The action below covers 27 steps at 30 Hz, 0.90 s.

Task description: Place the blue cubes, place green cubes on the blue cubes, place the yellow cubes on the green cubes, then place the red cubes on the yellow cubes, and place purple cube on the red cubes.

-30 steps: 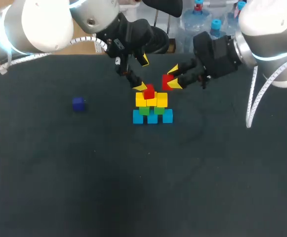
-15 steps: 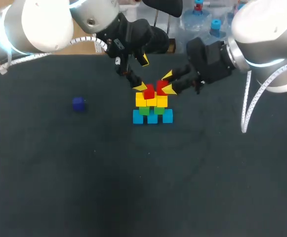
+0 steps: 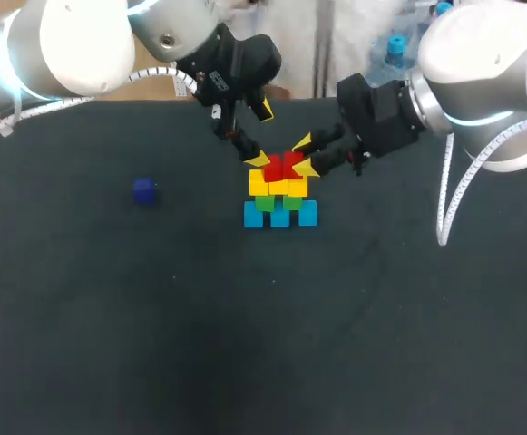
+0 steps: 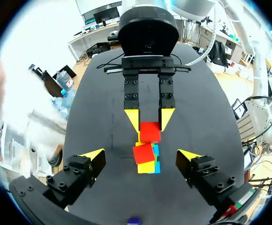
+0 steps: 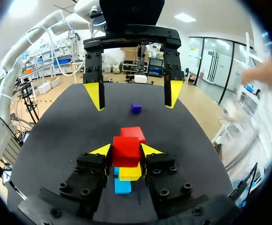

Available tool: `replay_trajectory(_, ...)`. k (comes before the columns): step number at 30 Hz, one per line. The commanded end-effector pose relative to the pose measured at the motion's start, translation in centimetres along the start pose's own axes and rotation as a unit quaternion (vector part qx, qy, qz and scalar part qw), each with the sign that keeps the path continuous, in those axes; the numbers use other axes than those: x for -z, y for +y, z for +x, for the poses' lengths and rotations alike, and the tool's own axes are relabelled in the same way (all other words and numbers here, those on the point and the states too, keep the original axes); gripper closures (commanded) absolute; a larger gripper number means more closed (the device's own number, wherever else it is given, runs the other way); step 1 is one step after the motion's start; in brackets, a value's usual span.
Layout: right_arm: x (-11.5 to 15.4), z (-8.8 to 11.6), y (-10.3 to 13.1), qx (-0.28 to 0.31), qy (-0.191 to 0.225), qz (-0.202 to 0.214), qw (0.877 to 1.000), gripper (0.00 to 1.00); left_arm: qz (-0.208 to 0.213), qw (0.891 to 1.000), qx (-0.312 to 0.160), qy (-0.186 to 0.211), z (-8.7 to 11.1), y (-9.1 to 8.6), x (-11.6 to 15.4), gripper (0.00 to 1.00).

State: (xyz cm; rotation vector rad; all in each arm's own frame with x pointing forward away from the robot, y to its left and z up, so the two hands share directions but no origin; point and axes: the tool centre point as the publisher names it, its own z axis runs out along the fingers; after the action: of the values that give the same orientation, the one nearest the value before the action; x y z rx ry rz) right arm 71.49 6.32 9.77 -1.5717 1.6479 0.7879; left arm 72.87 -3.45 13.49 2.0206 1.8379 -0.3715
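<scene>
Center of the black counter (image 3: 245, 344), and there stands the tower. Three light-blue cubes (image 3: 280, 217) form the bottom row, two green cubes (image 3: 264, 204) sit on them, and three yellow cubes (image 3: 278, 187) line up on the greens. On the yellow row, toward the left arm's side, sits the first red cube (image 3: 274, 169), with nothing gripping it.

At the tower's top is the right hand (image 3: 303, 156), clamped on the second red cube (image 5: 126, 151). Both yellow-tipped fingers press its opposite sides, plain to see in the right wrist view. That second red cube hangs level with the first, right beside it, over the yellow row on the right arm's side. Whether it already rests on the yellow, I cannot tell.

Over to the left hand (image 3: 262, 134), which is spread wide and holding nothing. In the left wrist view its two yellow tips stand well apart, one on either side of the tower, and touch none of the cubes. The first red cube lies in the gap between them, and the right hand faces it from across the stack.

And the small purple cube (image 3: 144, 190) lies alone on the counter, well away from the tower on the left arm's side.
</scene>
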Motion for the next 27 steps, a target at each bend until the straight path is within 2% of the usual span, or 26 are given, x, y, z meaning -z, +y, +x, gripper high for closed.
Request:
replay_trajectory(1, -0.17, 0.15, -0.29, 0.000, 0.000, -0.003, 1.000, 1.00, 0.000, 1.000, -0.002, -0.001, 0.11, 0.03, 0.01, 0.00)
replay_trajectory(27, 0.14, 0.29, -0.33, 0.002, 0.003, 0.001, 1.000, 1.00, 0.000, 1.000, -0.002, -0.001, 0.11, 0.03, 0.01, 0.00)
